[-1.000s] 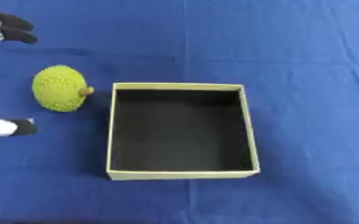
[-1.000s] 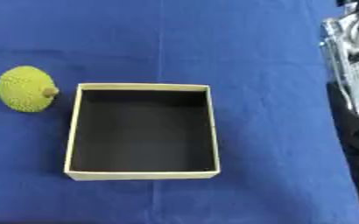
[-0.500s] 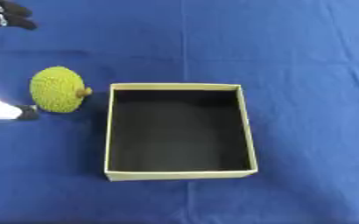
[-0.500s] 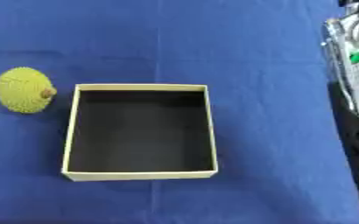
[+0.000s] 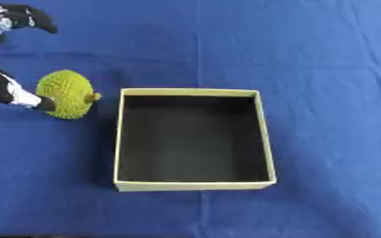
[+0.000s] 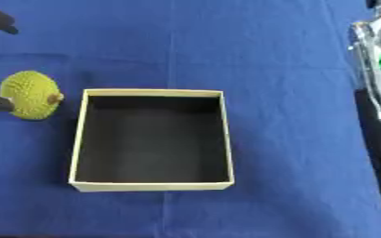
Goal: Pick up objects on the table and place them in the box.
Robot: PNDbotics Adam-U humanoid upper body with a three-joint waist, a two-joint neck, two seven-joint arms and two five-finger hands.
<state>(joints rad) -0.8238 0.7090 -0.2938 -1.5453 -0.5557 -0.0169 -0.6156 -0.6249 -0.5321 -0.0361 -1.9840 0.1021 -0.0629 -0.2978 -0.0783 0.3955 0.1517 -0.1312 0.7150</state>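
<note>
A spiky green fruit (image 5: 66,93) on the blue worktop (image 5: 324,69) is touched by the left hand (image 5: 7,88), fingers (image 5: 31,100) spread apart; to the fruit's right, an empty box (image 5: 193,185) is seen.

Bumpy yellow-green fruit (image 5: 66,93), cream box (image 5: 192,186) black inside, blue cloth (image 5: 324,69)

Light is even and fairly bright across the blue cloth of the bench (image 5: 324,56), with no glare on it. Shadows are soft and faint — a slightly darker patch lies on the cloth just above and beside the yellow-green spiky fruit (image 5: 67,94). The inside of the box (image 5: 193,186) reads as near-black with little detail, while its pale rim stays clearly lit. Both views are soft overall; edges of the box and the fruit's spikes are smeared. The left hand (image 5: 15,93) at the frame edge is blurred — its outline indistinct.
</note>
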